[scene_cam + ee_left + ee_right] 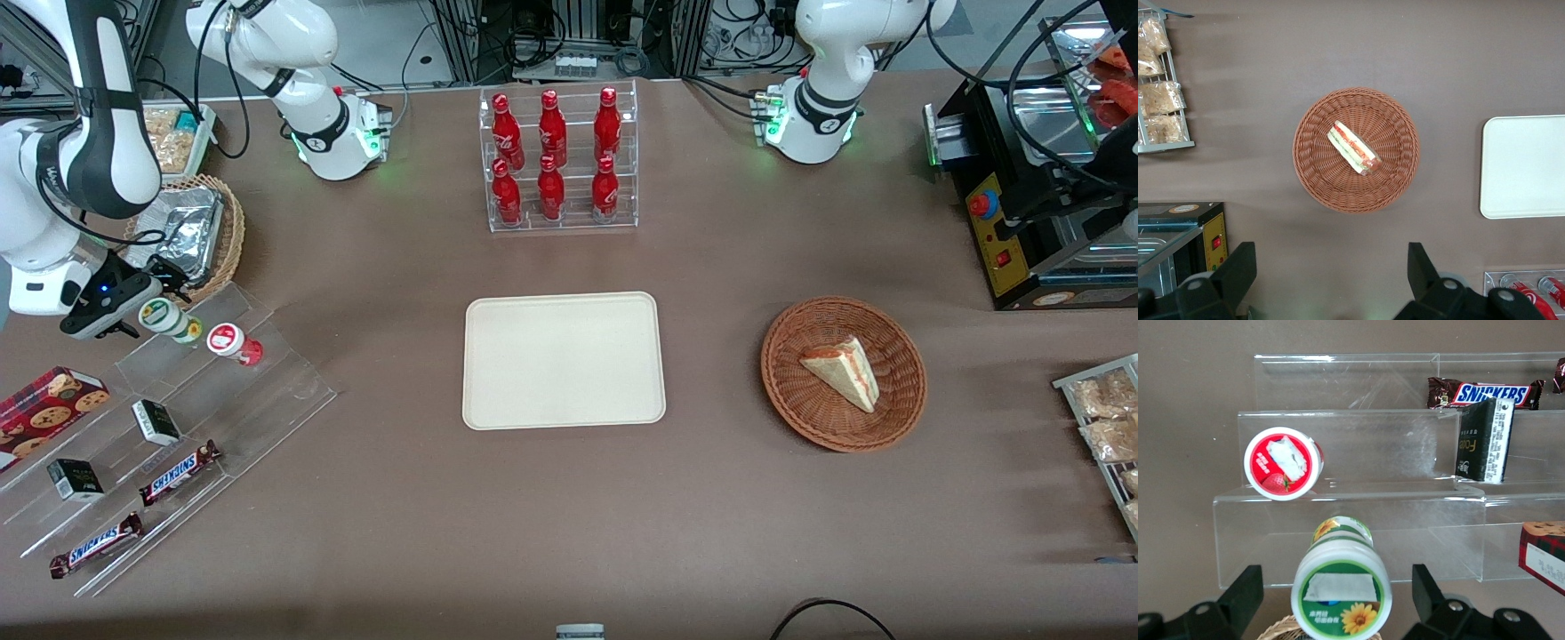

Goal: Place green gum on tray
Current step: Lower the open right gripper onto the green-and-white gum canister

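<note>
Green gum [1341,590] lies between the gripper's [1338,603] wide-spread, untouching fingers [1238,593].

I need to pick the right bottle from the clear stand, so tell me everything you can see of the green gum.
The green gum is a small round bottle with a white lid ringed in green; the lid bears a pale sticker and a sunflower picture, and the body has a green-and-yellow label. It looks like plastic. It lies tipped on the top step of the clear stepped stand, beside the red bottle. The gripper is open, with a finger on each side of the green gum, neither visibly touching it.
</note>
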{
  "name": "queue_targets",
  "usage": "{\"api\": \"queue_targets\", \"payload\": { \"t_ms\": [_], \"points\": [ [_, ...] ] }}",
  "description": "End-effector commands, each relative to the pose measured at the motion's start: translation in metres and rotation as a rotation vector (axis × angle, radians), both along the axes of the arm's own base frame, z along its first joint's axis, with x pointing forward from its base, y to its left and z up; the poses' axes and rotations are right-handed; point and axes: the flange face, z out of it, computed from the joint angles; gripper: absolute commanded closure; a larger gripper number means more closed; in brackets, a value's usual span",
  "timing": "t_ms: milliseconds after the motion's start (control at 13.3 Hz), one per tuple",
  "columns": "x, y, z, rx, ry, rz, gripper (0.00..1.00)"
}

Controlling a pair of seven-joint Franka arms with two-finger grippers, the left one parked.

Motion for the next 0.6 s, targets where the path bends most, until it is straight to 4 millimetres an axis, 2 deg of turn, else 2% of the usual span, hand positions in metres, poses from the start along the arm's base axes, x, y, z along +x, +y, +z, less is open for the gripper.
{"api": "queue_targets", "payload": {
  "t_ms": [0,151,226,301,452,527],
  "points": [
    [-0.0015,-0.0035,-0.004,-0.007,-0.017,0.01,0.01],
    [-0.0029,-0.003,-0.0055,-0.005,-0.012,0.01,0.1],
    [-0.0039,-0.0026,-0.0062,-0.004,-0.009,0.01,0.22],
    [-0.0035,-0.0027,-0.0056,-0.005,-0.011,0.011,0.43],
    [-0.0029,-0.0014,-0.0035,-0.005,-0.014,0.014,1.0],
    [-0.0021,-0.0009,-0.0025,-0.006,-0.014,0.022,1.0]
  ]
}}
